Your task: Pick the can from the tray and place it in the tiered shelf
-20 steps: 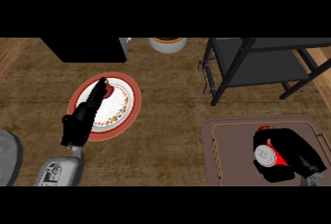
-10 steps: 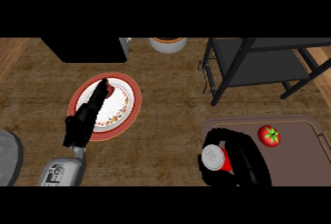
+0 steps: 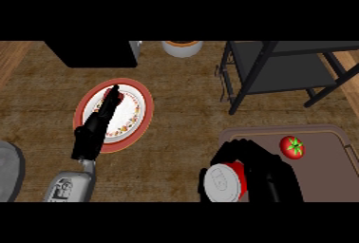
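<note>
My right hand is curled round a red can with a silver top, held at the left edge of the brown tray near the view's lower edge. The fingers wrap the can's right side and hide much of its red body. The black tiered shelf stands at the upper right, well beyond the can. My left hand rests open with straight fingers over a red-rimmed plate at the left.
A red tomato lies on the tray to the right of my right hand. A black box and a white cup stand at the back. A grey round object shows at the left edge.
My right hand has carried the can leftward across the tray, from beside the tomato to the tray's left edge. The tomato is now uncovered. The left hand has stayed still.
</note>
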Controlling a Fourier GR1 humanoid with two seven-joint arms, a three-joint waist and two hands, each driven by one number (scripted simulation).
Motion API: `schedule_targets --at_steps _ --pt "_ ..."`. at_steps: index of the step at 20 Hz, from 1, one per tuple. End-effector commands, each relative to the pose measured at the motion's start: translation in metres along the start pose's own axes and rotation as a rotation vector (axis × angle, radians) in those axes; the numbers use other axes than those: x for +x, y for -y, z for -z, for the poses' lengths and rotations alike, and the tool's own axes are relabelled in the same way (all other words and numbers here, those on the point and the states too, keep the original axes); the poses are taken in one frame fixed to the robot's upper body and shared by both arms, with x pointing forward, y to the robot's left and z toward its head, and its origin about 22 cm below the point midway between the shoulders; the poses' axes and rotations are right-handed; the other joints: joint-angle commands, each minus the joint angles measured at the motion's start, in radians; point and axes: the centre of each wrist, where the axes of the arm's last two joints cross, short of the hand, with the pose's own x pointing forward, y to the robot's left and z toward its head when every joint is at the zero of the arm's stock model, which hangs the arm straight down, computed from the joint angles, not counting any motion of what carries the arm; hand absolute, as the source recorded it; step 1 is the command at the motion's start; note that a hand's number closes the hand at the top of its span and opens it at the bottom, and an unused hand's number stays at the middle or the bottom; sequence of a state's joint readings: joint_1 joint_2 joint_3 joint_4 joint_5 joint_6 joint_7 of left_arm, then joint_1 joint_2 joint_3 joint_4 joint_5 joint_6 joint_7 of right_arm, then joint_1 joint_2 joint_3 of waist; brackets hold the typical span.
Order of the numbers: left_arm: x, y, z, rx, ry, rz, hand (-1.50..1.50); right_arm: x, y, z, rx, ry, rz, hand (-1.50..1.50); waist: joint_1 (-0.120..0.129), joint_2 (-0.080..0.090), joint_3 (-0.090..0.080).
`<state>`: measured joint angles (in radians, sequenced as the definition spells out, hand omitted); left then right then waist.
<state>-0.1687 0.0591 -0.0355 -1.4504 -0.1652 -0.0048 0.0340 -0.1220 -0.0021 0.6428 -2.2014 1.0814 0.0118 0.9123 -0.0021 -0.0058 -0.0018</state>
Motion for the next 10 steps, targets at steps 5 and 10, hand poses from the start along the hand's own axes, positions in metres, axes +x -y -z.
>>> schedule_targets --at_steps 5,10 --pt "-0.009 0.005 -0.002 -0.007 -0.01 -0.008 0.0 0.042 0.034 0.015 -0.26 -0.029 -0.032 1.5 0.003 0.004 0.001" --pt "-0.003 0.006 -0.002 0.002 -0.001 -0.004 0.0 0.06 0.062 0.043 -0.348 -0.035 -0.091 1.5 0.004 0.004 0.001"
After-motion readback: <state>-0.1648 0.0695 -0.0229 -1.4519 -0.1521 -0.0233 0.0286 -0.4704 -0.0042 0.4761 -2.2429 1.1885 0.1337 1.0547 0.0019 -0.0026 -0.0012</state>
